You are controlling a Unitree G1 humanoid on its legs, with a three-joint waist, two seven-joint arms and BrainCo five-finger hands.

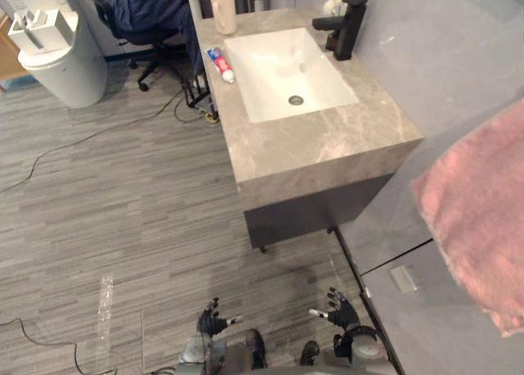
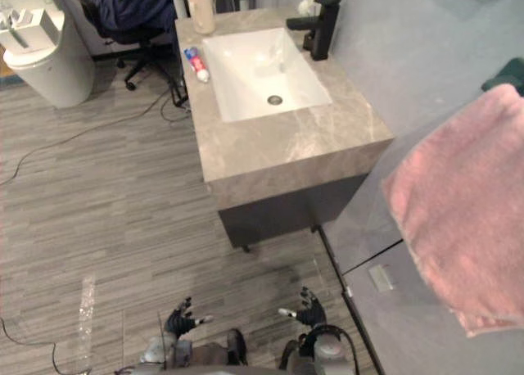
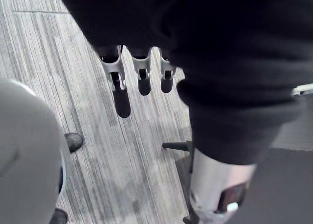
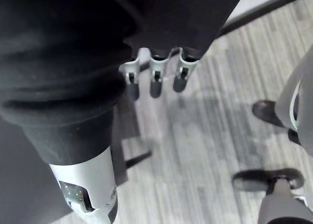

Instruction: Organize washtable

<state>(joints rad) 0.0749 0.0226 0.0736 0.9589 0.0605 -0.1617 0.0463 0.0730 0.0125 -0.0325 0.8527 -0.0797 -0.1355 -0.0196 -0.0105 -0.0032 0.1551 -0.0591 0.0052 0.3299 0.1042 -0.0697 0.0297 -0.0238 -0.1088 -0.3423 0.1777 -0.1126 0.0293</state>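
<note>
Fingers [image 3: 143, 72] of the left hand [image 1: 211, 319] hang straight and slightly apart, clamped on nothing. The right hand [image 1: 340, 312] matches it, its fingers [image 4: 155, 77] spread and empty. Both hands are low over the grey plank floor [image 1: 123, 211], well short of the white rectangular basin [image 1: 278, 68] sunk in the grey-brown veined stone counter [image 1: 319, 150].

The loose pieces sit on the basin's left side. A white toothpaste tube with red and blue print [image 1: 219, 64] lies flat just beside the basin's left rim. A tall beige cup [image 1: 223, 11] stands upright past the basin's far left corner. A matte black tap [image 1: 344, 27] rises at the basin's right rim, with a small white crumpled thing [image 1: 333, 5] behind it, perhaps tissue or cloth; it is too small to tell.

The tube is likely light, soft and smooth-skinned, so it may squash or skid on the polished stone. A pinch across its firmer end near the cap should hold better than one on the flat belly. The cup looks stiff and light but tall enough to tip, so a wrap round its middle wall, thumb opposite the fingers, seems safest.
</note>
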